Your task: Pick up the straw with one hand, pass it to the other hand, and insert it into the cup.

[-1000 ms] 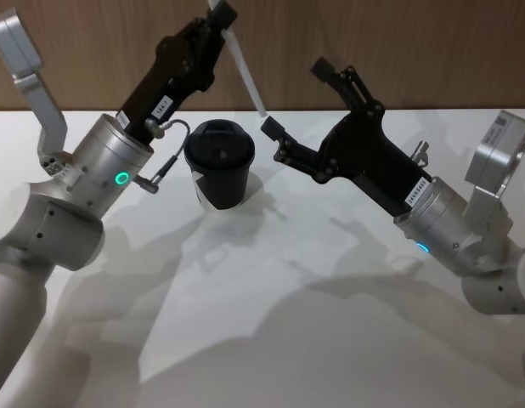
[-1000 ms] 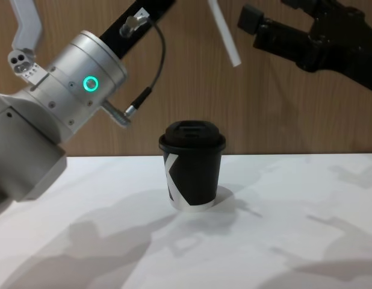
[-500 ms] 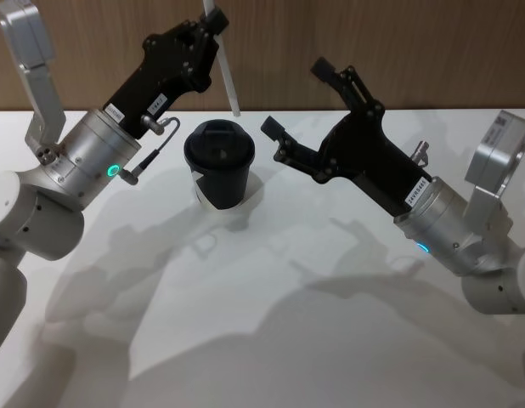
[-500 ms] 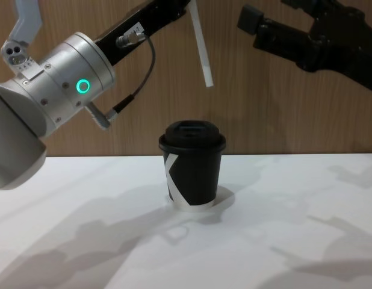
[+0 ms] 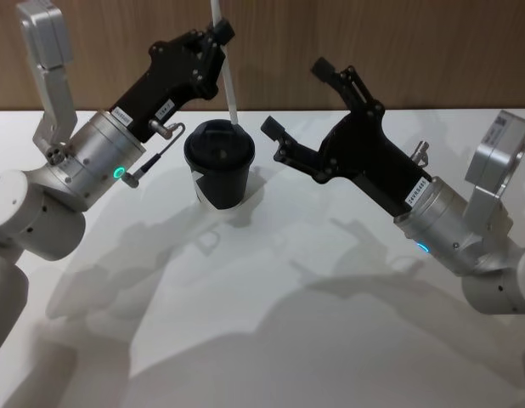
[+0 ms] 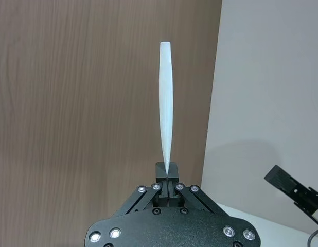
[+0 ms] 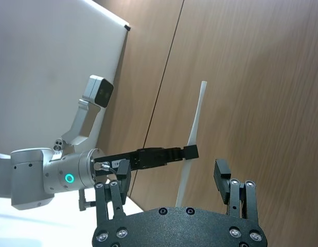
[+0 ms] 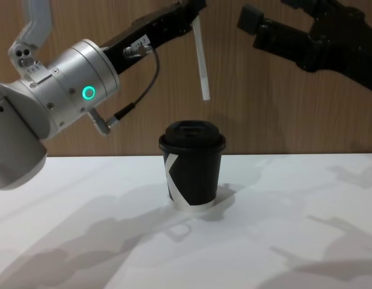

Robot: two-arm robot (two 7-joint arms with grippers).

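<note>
Under the left tool (image 5: 220, 32) and right tool (image 5: 295, 98) I see a white bench (image 5: 245, 272) crossed by soft grey shadows (image 5: 101, 293). Behind both tools stands a brown wood-grain wall (image 5: 415, 42), adjoining a pale grey panel (image 6: 272, 92).

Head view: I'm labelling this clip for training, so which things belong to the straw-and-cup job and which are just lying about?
In the job:
straw, hanging above the cup
cup, lid on
left gripper, shut on the straw
right gripper, open, off to the side

Just there:
white table
wooden wall
</note>
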